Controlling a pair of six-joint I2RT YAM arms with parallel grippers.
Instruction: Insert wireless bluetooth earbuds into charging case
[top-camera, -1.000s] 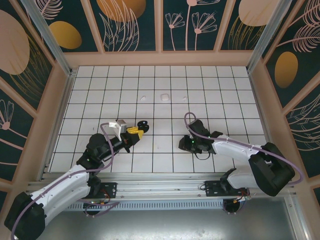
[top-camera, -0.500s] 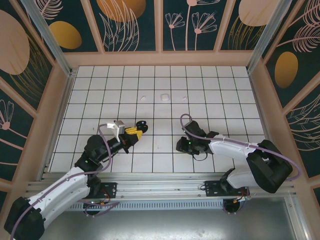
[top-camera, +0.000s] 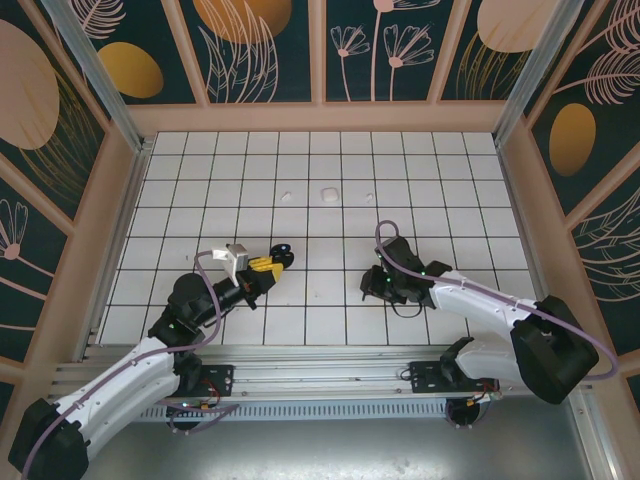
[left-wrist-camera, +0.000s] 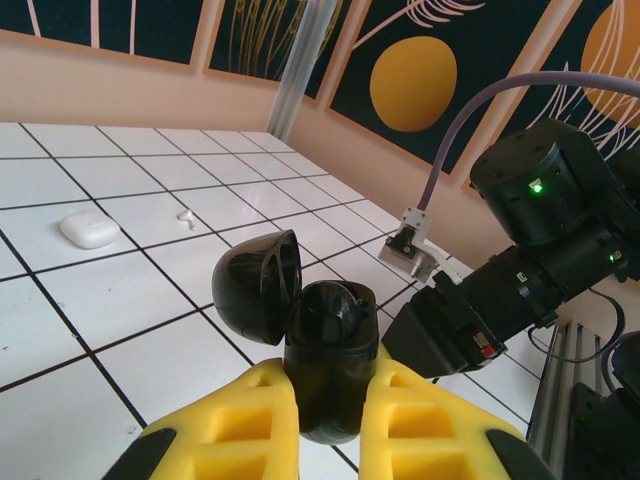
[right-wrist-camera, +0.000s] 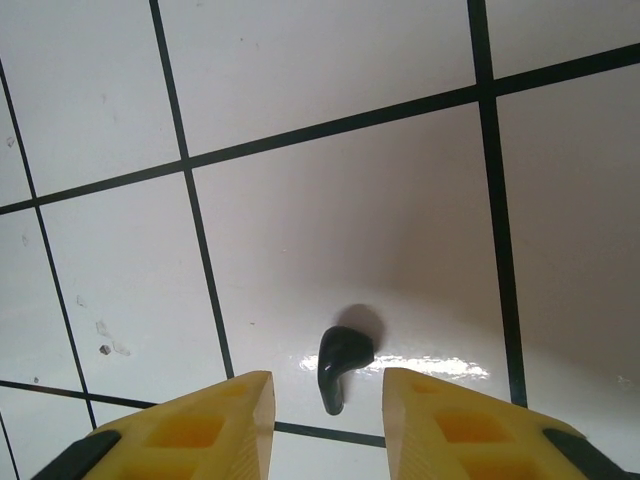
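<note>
My left gripper (left-wrist-camera: 330, 405) is shut on a black charging case (left-wrist-camera: 330, 350), held upright above the tiles with its lid (left-wrist-camera: 258, 285) hinged open to the left. A dark glossy shape sits in the case's well; I cannot tell whether it is an earbud. In the top view the left gripper (top-camera: 265, 264) and the case (top-camera: 283, 254) sit left of centre. My right gripper (right-wrist-camera: 328, 385) hangs open just above a black earbud (right-wrist-camera: 342, 360) lying on a white tile, one yellow finger on each side, not touching it. From above, the right gripper (top-camera: 372, 285) sits right of centre.
A shut white charging case (top-camera: 328, 193) lies farther back, with a white earbud (top-camera: 286, 196) to its left and another (top-camera: 369, 197) to its right. The left wrist view shows the white case (left-wrist-camera: 90, 229), one white earbud (left-wrist-camera: 186, 214) and the right arm (left-wrist-camera: 540, 250) close by.
The right gripper drifted slightly left, then back right, staying low over the tile. The left gripper kept hold of the black case and barely moved.
</note>
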